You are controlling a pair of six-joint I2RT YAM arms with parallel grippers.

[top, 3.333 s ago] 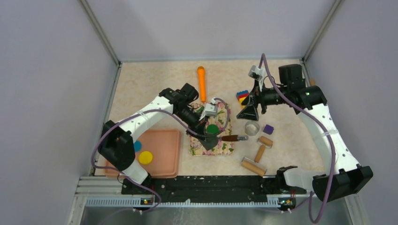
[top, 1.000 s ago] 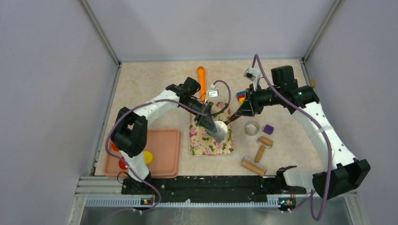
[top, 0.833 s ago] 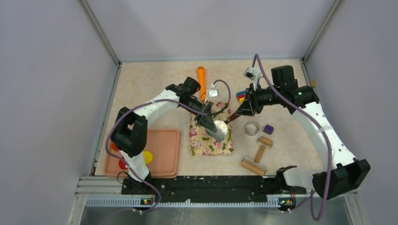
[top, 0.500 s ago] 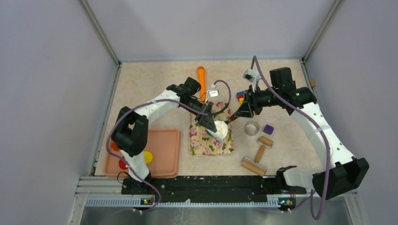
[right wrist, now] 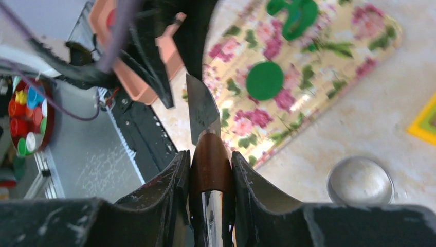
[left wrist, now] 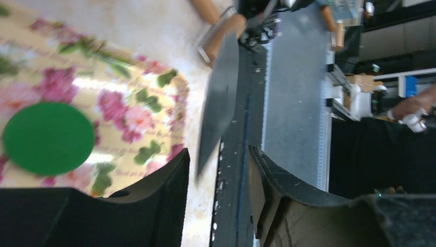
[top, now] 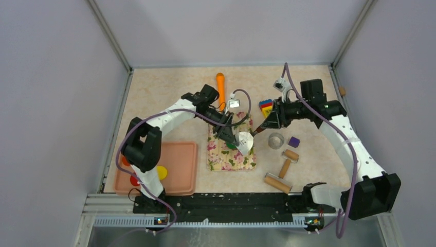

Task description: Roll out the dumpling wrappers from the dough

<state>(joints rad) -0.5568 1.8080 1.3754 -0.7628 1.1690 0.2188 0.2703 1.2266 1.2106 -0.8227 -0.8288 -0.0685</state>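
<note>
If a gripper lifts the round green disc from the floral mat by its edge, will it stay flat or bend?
It probably bends: the round green disc looks thin and lies flush on the floral mat. So little material should be light. Lying flush, it may stick rather than slide.

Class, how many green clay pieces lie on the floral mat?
2. A round green disc near the middle of the mat; a ragged green piece apart from it, at the right wrist view's top edge. More may be hidden.
</note>
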